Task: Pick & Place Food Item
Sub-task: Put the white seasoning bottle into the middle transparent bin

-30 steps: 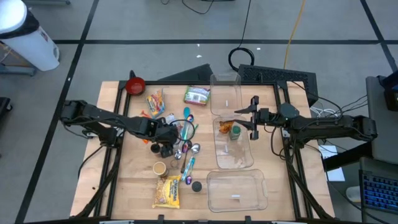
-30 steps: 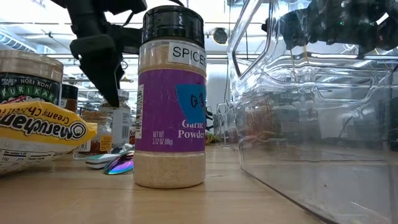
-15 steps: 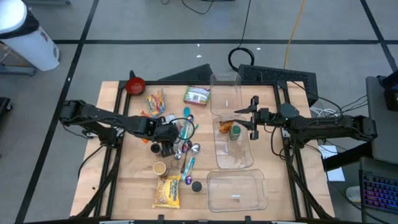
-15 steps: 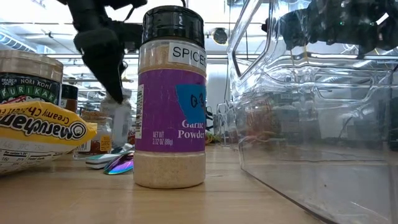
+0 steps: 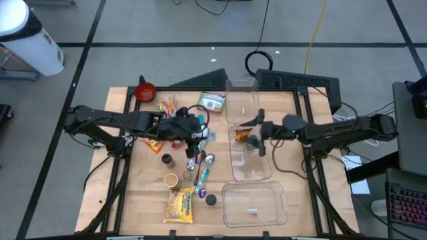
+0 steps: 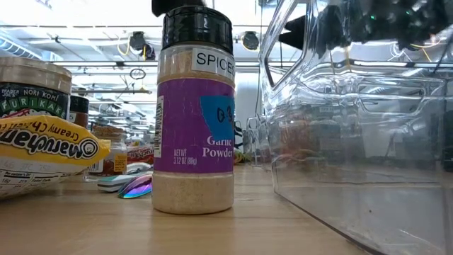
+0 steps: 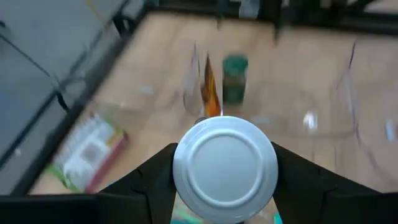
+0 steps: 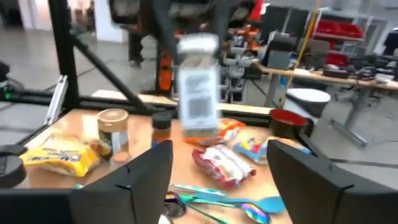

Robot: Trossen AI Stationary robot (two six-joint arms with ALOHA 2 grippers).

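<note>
A grey floor [image 5: 133,27] crossed by dark lines is surrounding the wooden worktop [image 5: 143,187], with a black cable coil [image 5: 261,61] lying behind it. Ceiling lights [image 6: 85,32] are glowing overhead (a workshop, with red bins [image 8: 341,34] shelved beyond).

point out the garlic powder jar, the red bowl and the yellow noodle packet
garlic powder jar [image 6: 196,142]: low view, on its purple label
red bowl [image 5: 145,91]: high view, on its middle
yellow noodle packet [image 5: 180,205]: high view, on the middle of the wrapper

The high view looks straight down on my whole table [image 5: 143,193]. The low view sits at tabletop height, very near a spice jar [image 6: 193,110]. My 2 wrist views face each other across the table centre; both show the white-lidded jar [image 7: 225,168].
</note>
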